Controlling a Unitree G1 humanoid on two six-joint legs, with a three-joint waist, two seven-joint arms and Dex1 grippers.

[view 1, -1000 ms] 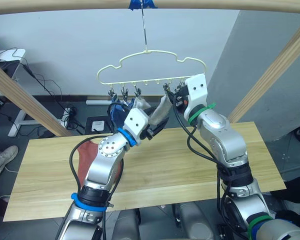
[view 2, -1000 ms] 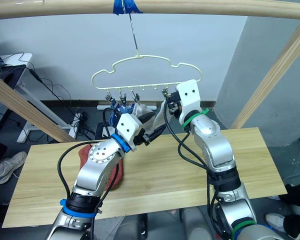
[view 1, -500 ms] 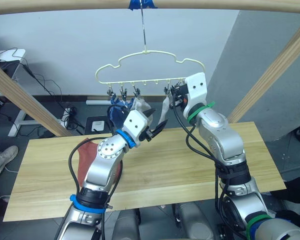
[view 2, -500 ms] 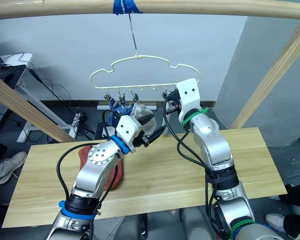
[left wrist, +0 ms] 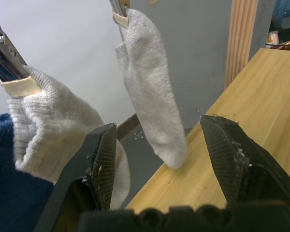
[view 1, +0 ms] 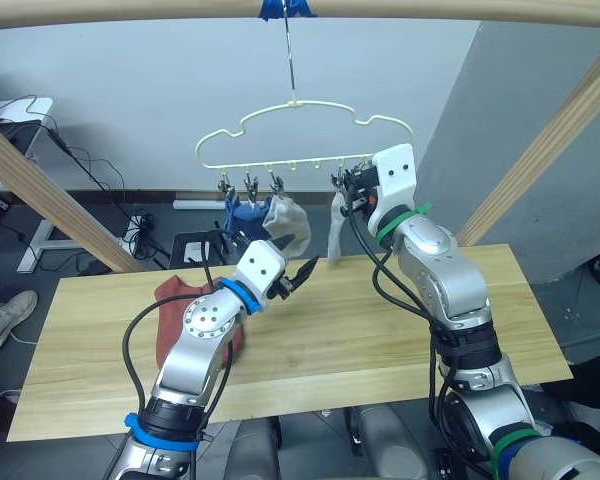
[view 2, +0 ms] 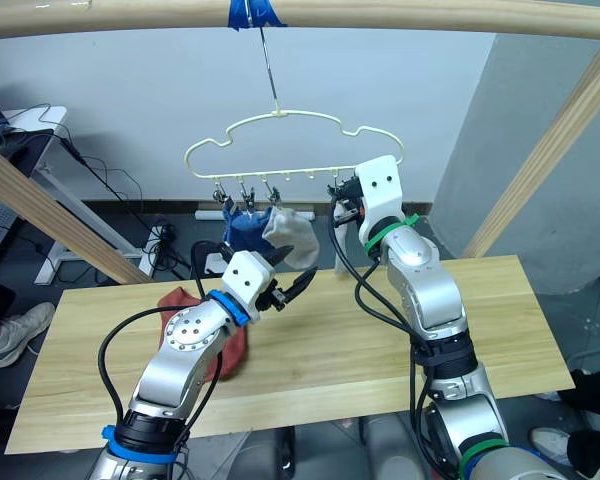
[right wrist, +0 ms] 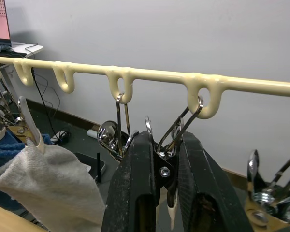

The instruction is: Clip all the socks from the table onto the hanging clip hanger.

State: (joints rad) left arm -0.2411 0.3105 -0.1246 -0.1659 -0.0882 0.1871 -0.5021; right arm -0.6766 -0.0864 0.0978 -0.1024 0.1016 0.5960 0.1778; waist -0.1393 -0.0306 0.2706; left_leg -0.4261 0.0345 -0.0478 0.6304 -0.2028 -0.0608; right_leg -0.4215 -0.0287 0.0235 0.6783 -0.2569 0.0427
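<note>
Your right claw [right wrist: 158, 180] is raised to the clip hanger [view 1: 300, 135], its fingers pinched shut on a metal clip [right wrist: 176, 137], probably to squeeze it open or steady it while the second grey sock [view 1: 337, 232] hangs from the next clip to the left. That sock hangs free, beside the first grey sock [view 1: 284, 221] and a blue sock [view 1: 242, 215] already clipped further left. Your left claw [left wrist: 159, 164] spreads wide and empty, the forearm angled up from the table [view 1: 380, 330] toward the hanging socks. A rust-red sock [view 1: 175, 305] lies on the table near your left elbow, not yet hung.
</note>
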